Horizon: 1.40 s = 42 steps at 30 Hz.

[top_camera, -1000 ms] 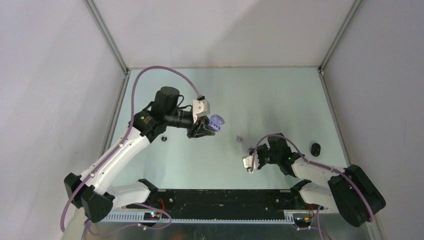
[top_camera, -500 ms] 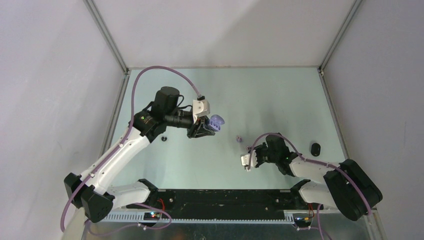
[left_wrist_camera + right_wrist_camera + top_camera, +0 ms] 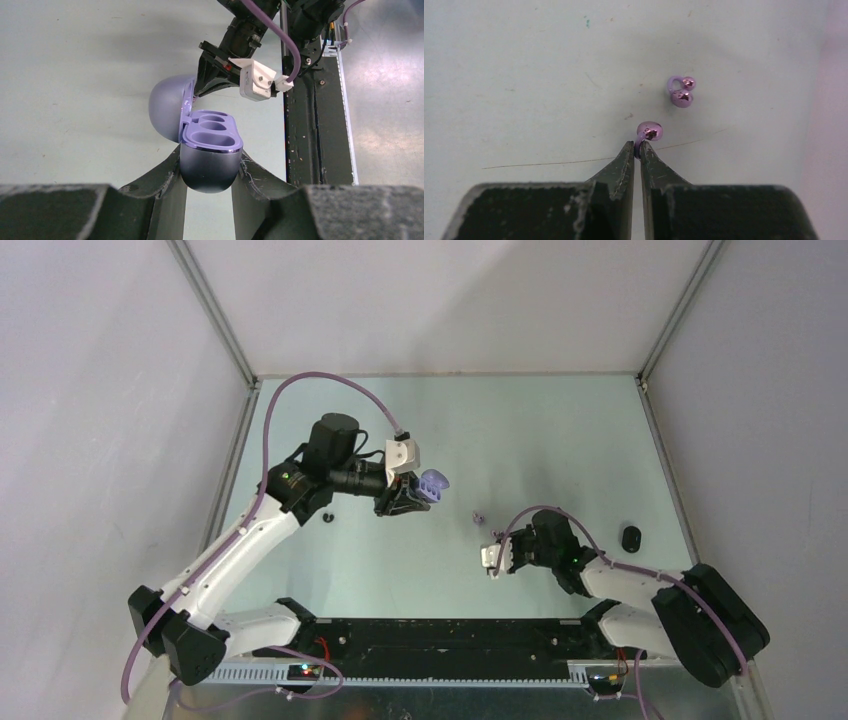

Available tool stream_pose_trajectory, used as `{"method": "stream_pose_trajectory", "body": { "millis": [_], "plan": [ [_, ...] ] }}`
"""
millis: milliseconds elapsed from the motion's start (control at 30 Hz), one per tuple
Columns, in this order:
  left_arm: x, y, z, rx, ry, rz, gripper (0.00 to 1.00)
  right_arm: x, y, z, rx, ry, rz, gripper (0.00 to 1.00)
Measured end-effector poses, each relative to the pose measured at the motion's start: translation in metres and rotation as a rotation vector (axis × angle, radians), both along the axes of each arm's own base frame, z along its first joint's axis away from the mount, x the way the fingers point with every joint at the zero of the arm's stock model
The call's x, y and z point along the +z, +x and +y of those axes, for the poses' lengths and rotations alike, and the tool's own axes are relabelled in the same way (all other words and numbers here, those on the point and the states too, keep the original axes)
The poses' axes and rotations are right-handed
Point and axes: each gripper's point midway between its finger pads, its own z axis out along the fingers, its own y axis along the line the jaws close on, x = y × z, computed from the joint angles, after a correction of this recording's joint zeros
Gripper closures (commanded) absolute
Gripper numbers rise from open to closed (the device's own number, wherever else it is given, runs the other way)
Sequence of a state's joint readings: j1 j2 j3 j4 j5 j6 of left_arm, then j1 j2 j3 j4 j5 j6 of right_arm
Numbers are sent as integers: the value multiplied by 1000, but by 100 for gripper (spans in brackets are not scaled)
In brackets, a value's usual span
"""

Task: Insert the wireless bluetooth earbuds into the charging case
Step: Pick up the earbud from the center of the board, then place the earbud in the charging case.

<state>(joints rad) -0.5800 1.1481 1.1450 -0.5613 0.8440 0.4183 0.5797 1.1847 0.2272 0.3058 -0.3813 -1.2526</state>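
Two purple earbuds (image 3: 680,92) (image 3: 649,131) are present. One case (image 3: 210,150) is present, purple, with at least three openings. One black oval object (image 3: 631,538) is present. One smaller black piece (image 3: 328,517) is present; its type is not determinable. Two arms are installed: left arm (image 3: 240,545), right arm (image 3: 625,585). Two purple cables (image 3: 330,383) (image 3: 548,510) are fitted, one per arm.

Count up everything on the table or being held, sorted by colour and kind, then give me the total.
Purple earbuds: 2
Purple charging case: 1
Small black items, too small to identify: 2
Total: 5
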Motion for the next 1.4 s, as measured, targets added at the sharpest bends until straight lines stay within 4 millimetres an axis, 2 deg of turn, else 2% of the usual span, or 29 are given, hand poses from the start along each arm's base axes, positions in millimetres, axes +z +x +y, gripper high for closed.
{"method": "stream_pose_trajectory", "body": {
  "millis": [100, 233, 500, 600, 733, 1000, 1233, 1400],
  "plan": [
    [-2, 0, 0, 0, 1, 2, 94, 12, 0, 1, -21, 40, 1, 90],
    [-6, 0, 0, 0, 5, 10, 93, 45, 2, 4, -50, 126, 9, 92],
    [-9, 1, -1, -1, 11, 17, 92, 151, 25, 14, -149, 338, 137, 96],
    [-10, 1, -1, -3, 12, 17, 92, 196, 20, 14, -144, 452, 246, 97],
    [-11, 0, -3, -10, 17, 10, 92, 233, 5, 16, -112, 557, 358, 97],
    [-22, -6, -10, -34, 60, -2, 92, 282, -40, 34, 3, 725, 638, 96],
    [-37, -9, -14, -57, 102, 31, 92, 318, -55, 47, 83, 824, 787, 96],
    [-39, -9, -17, -67, 111, 52, 93, 326, -62, 63, 135, 839, 886, 96]
  ]
}}
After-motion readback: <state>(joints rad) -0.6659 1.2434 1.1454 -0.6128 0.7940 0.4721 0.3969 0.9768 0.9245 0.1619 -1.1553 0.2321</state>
